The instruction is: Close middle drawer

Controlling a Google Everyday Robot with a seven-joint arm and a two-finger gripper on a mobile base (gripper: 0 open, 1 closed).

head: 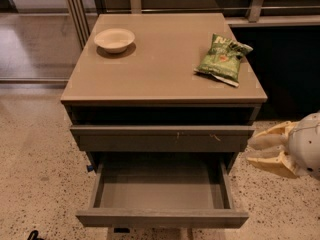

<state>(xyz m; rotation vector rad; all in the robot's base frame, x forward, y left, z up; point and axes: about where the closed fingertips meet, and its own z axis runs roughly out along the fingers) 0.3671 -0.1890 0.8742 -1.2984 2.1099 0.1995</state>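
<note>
The middle drawer (pixel 162 217) is pulled far out of the grey-brown cabinet (pixel 165 79), and its smooth grey inside is empty. Its plain front panel faces me at the bottom of the view. Above it, the scratched drawer front with an orange fleck (pixel 162 137) sticks out slightly. My gripper (pixel 251 152) hovers to the right of the cabinet, level with that upper drawer front and above the open drawer's right side. It touches nothing. Its cream fingers (pixel 272 166) lie close together and point left.
A white bowl (pixel 114 39) sits at the back left of the cabinet top and a green chip bag (pixel 222 58) at the right. The speckled floor (pixel 35 159) surrounds the cabinet. A glass partition (pixel 35 44) stands at the back left, and a dark counter front (pixel 290 69) at the right.
</note>
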